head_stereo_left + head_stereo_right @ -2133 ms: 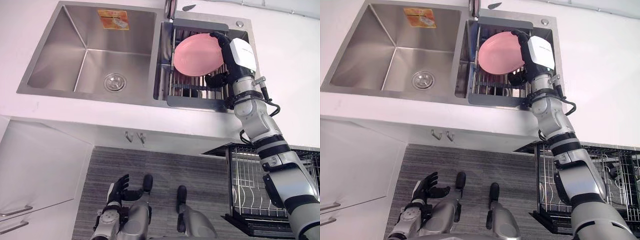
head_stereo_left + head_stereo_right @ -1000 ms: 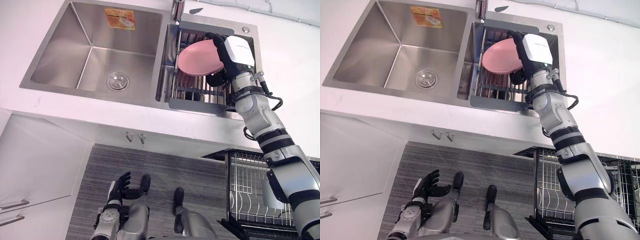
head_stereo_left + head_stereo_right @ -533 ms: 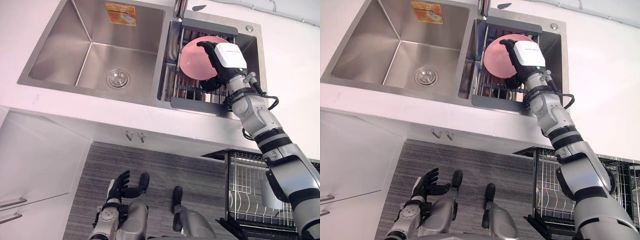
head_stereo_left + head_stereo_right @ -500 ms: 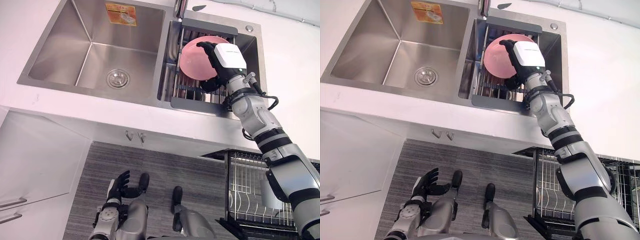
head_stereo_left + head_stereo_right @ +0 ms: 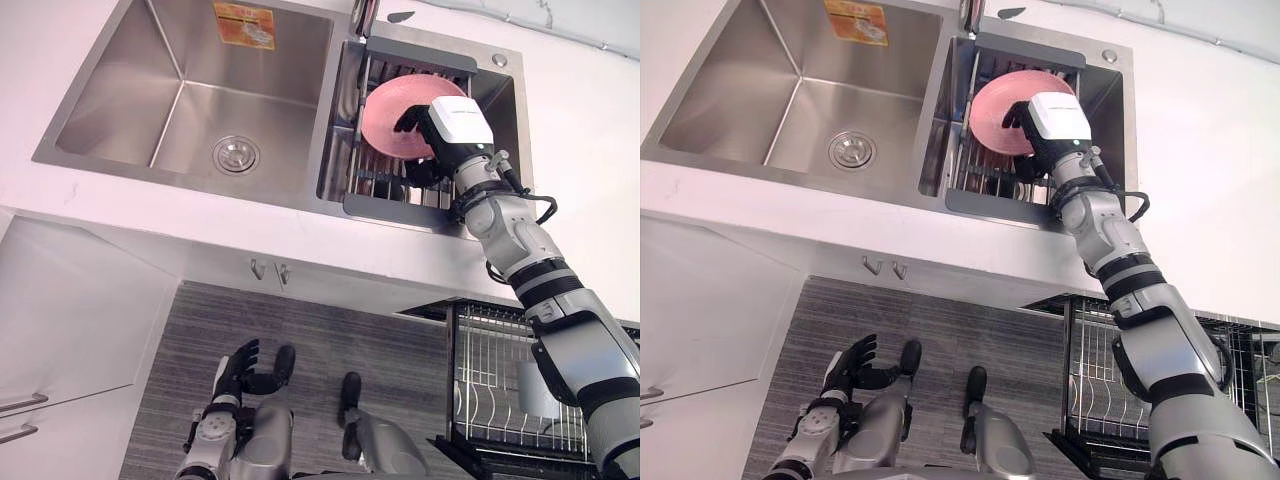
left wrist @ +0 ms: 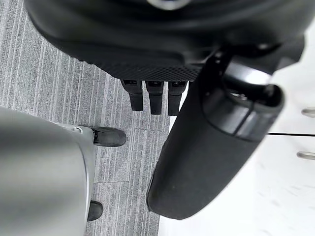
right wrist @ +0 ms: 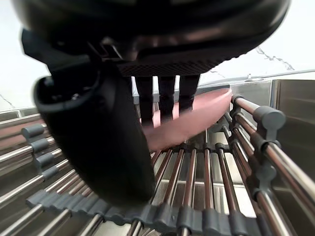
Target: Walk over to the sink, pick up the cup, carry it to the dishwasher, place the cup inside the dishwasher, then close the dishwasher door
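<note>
A pink plate (image 5: 392,105) is being gripped at its rim by the right hand (image 5: 452,125), with the fingers curled over its face and the thumb beneath. Under this hand a wire rack (image 5: 385,187) is seated in the sink (image 5: 200,196). The drain (image 5: 236,155) is seen well apart from the hand, to its left. The left hand (image 5: 236,373) is held low, with its fingers spread.

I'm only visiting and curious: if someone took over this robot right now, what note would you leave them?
Right hand: closing on a pink plate (a plate, not a cup), tilted over the drying rack in the right basin of the sink.
Left hand: open, idle, low in the eye views.
Done: at the sink, plate reached.
Left: finish the grip, lift it, carry it to the pulled-out dishwasher rack, place it, close up.
</note>
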Controlling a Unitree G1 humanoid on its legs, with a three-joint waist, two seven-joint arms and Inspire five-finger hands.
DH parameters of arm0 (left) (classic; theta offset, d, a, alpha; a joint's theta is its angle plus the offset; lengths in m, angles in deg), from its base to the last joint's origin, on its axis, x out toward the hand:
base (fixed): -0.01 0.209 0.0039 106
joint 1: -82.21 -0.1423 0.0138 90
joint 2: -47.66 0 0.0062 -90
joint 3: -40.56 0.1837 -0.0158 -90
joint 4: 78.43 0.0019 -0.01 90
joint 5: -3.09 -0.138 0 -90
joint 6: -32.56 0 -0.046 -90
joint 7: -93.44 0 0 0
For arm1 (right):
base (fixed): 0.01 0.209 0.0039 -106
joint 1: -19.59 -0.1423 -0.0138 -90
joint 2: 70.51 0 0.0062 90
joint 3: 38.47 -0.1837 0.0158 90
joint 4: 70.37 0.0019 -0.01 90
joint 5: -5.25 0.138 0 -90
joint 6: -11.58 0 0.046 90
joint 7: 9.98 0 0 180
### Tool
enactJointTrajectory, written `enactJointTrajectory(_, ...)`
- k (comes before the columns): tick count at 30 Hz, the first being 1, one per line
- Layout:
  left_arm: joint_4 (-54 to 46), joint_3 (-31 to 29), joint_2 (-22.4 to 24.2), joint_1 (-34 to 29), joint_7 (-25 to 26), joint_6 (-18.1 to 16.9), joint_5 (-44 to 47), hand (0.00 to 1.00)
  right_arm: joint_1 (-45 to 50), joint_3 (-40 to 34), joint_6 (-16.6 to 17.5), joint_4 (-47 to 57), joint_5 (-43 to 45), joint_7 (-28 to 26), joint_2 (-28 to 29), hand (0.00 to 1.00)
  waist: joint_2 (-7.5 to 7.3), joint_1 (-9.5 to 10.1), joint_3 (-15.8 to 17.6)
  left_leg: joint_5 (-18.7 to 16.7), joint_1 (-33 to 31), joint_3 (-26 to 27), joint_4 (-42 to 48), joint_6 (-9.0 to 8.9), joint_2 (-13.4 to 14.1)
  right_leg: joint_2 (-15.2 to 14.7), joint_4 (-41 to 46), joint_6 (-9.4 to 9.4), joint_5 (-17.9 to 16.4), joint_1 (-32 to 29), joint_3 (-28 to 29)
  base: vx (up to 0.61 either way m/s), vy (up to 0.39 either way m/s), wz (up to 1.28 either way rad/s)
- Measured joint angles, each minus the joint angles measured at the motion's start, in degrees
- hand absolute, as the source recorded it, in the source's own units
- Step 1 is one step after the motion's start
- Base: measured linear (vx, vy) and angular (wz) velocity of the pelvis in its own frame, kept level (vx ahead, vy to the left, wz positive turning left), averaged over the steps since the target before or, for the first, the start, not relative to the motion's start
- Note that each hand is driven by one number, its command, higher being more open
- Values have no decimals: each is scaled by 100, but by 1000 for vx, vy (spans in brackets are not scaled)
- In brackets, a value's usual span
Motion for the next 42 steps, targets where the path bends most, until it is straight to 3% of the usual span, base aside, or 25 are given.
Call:
enactJointTrajectory(14,18,-1,-13,15,-5,47,-5,90,687,-309,23,1019,-4,33,5,30,-33,-14,-21,0,26,-32,6,0,-20,-19,64,-1,-61,13,-24,2,-4,2)
enactJointTrajectory(20,102,-28,-37,-1,-13,97,-18,90,1333,-519,78,2042,-6,33,-15,30,-57,-179,-36,-24,147,8,-1,-2,-19,-19,46,3,-70,118,1,-1,-2,-2)
enactJointTrajectory(28,149,-129,-134,-126,-130,124,-256,90,2526,-930,442,3383,-124,46,-361,30,-305,-350,-295,-114,292,26,1,-14,-22,-23,45,-3,-155,254,24,28,-11,-1)
enactJointTrajectory(38,400,-125,-87,-235,-175,186,-497,90,3989,-1900,580,4465,-128,131,-301,30,-243,-610,-710,-172,482,100,24,-24,-34,-38,-4,1,-175,426,122,15,-5,-4)
enactJointTrajectory(42,530,-120,6,-295,-185,201,-695,90,4723,-2545,660,5071,-106,248,303,30,-121,-682,-945,-203,573,195,24,-28,-23,-33,-4,1,-175,465,210,2,-8,-13)
